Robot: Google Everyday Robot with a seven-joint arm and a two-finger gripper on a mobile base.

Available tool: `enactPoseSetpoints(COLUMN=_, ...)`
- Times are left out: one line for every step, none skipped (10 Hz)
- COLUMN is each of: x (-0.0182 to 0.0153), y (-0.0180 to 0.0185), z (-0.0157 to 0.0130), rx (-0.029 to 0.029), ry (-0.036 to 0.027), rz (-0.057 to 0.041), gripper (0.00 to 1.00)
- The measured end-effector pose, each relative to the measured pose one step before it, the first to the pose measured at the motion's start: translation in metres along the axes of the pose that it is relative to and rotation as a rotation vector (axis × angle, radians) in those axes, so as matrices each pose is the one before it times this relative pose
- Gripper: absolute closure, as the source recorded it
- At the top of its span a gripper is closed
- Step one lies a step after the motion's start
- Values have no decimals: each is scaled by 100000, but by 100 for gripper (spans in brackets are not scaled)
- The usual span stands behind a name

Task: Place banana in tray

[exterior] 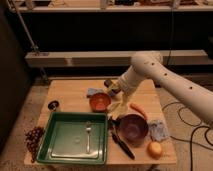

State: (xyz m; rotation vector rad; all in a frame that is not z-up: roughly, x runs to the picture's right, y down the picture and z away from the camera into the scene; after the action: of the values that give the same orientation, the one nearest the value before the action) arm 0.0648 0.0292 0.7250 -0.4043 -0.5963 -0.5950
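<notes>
The step in hand is judged to be the reaching for the banana (117, 106), which is then to be carried leftward and forward into the tray (50, 131). The tray is set at the front left of the table (70, 91). The banana is seen right of the tray's far right corner, between the orange bowl (100, 102) and the carrot (138, 110), just below the gripper (116, 91). The gripper is placed over the middle of the table. Whether it is clamped on the banana or apart cannot be told.

For the step to be done well, a firm hold should be confirmed first. The banana should then be raised clear of the orange bowl and of the tray's raised rim. It is best lowered over the bare floor left of the fork (88, 136) and let go low down, so that it is not bounced or rolled.

Only the fork is held by the tray, lengthwise and right of its centre. Nothing can be made out in the orange bowl, just behind the tray's right corner. The purple bowl (132, 128), just right of the tray, appears empty as well.
</notes>
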Motion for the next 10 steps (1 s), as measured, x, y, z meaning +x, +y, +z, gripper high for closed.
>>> enactPoseSetpoints(x=367, y=214, z=328, rx=207, ry=-1715, rz=149, gripper=36)
enactPoseSetpoints(x=582, y=535, z=547, rx=206, ry=-1523, rz=250, gripper=36)
enactPoseSetpoints(x=411, y=517, z=472, rx=114, ry=-981, rz=268, gripper=36)
enactPoseSetpoints(x=308, y=434, z=395, rx=164, ry=-1144, rz=175, gripper=36)
enactPoseSetpoints(x=158, y=673, z=462, rx=-332, ry=-1036, rz=218, gripper=36)
enactPoseSetpoints(x=147, y=689, z=278, rx=-232, ry=-312, rz=355, gripper=36)
enactPoseSetpoints(x=196, y=823, z=299, rx=-541, ry=-94, rz=321, gripper=36)
enactPoseSetpoints(x=-20, y=438, z=506, rx=-809, ry=-243, rz=-94, gripper=36)
enactPoseSetpoints(x=-84, y=255, z=785, rx=-874, ry=-425, rz=-333, gripper=36)
enactPoseSetpoints(x=22, y=202, z=409, rx=-390, ry=-198, rz=321, gripper=36)
